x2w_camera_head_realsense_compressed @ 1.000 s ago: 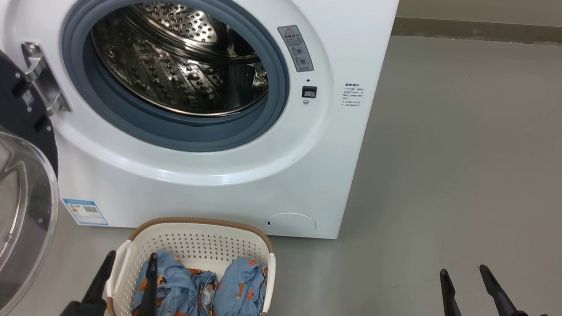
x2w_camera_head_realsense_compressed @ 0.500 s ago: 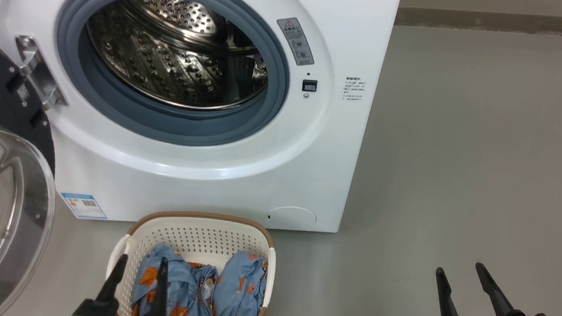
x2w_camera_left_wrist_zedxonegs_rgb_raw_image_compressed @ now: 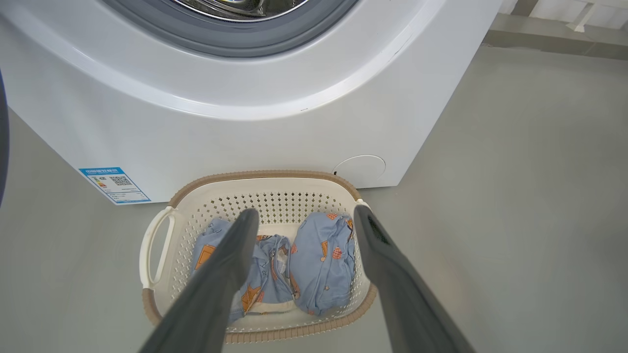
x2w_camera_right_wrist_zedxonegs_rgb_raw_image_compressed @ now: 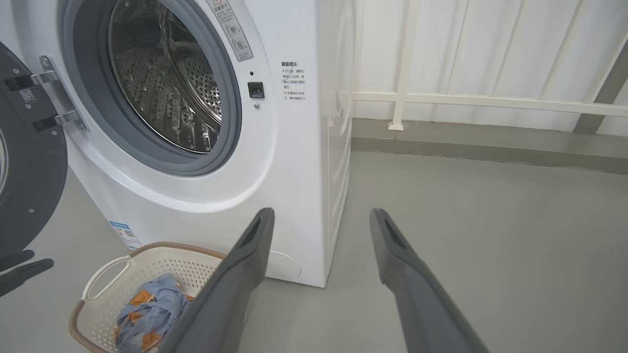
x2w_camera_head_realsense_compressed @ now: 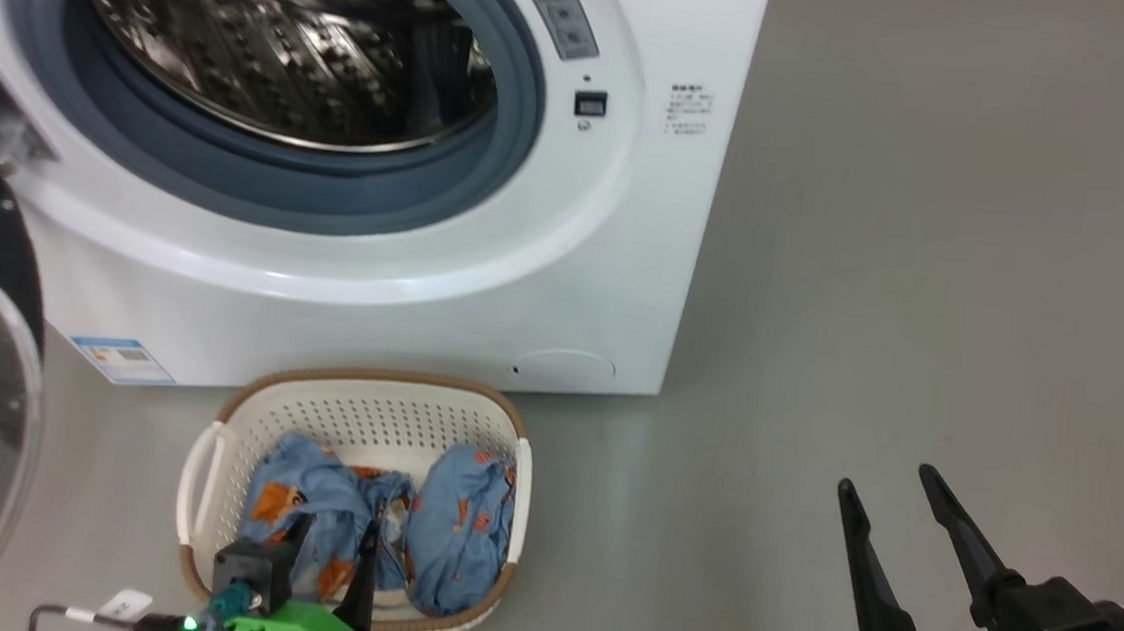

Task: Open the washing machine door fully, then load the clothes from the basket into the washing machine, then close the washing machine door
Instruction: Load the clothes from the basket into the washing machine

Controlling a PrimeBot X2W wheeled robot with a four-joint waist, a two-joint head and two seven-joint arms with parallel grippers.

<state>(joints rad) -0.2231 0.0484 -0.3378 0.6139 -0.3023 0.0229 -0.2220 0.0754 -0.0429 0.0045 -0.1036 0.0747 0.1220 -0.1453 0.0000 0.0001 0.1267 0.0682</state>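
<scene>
The clothes (x2w_camera_head_realsense_compressed: 453,533) lie in the one basket (x2w_camera_head_realsense_compressed: 366,378) on the floor (x2w_camera_head_realsense_compressed: 929,234) before the washing machine (x2w_camera_head_realsense_compressed: 400,328): two bunched pieces, as far as shows, likely soft, light and limp, best pinched at a raised fold. The left tool (x2w_camera_left_wrist_zedxonegs_rgb_raw_image_compressed: 304,215) hangs spread wide above them; the right tool (x2w_camera_head_realsense_compressed: 885,478), equally wide, holds nothing.

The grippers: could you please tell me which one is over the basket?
The left gripper, above the clothes; the right gripper is over the floor.

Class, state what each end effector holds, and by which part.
Nothing is held: left end effector open above the clothes, right end effector open too.
</scene>
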